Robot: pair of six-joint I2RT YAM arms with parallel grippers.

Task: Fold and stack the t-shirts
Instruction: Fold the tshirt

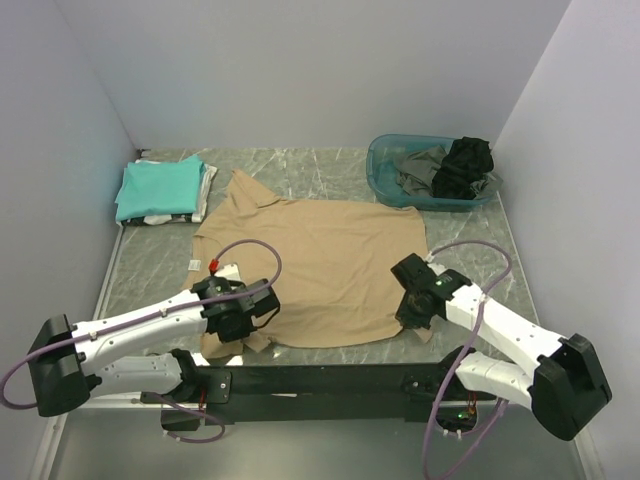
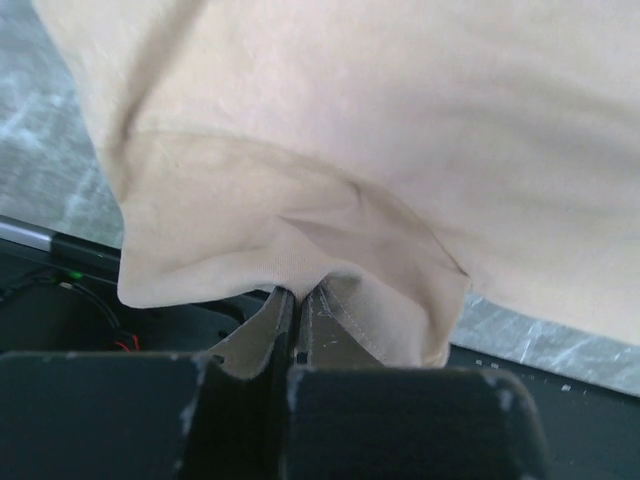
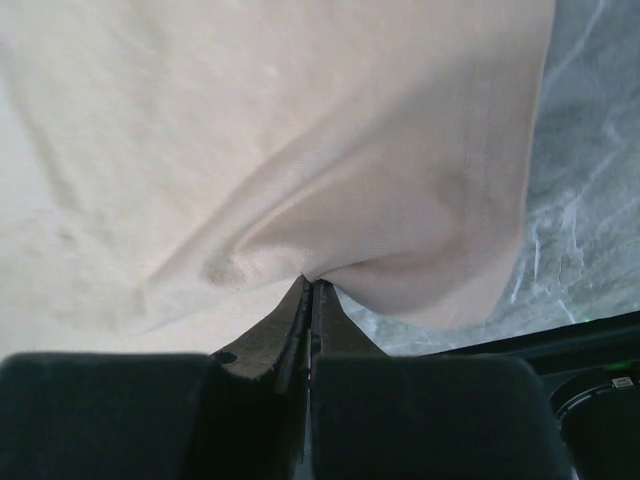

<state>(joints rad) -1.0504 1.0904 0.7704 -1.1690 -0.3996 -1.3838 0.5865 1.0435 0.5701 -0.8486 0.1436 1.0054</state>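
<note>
Lying soft and creased across the middle of the grey marbled tabletop [image 1: 330, 168], tan t-shirt [image 1: 320, 262] is bunching along its near edge where left gripper [image 2: 297, 305] and right gripper [image 3: 310, 290] are pinching it.

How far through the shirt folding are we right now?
Done: a folded teal shirt tops the stack at the far left. In hand: the tan shirt lies spread out, with the left gripper and right gripper each shut on its near edge, no fold made yet. Left: dark garments wait in the blue basin.
</note>
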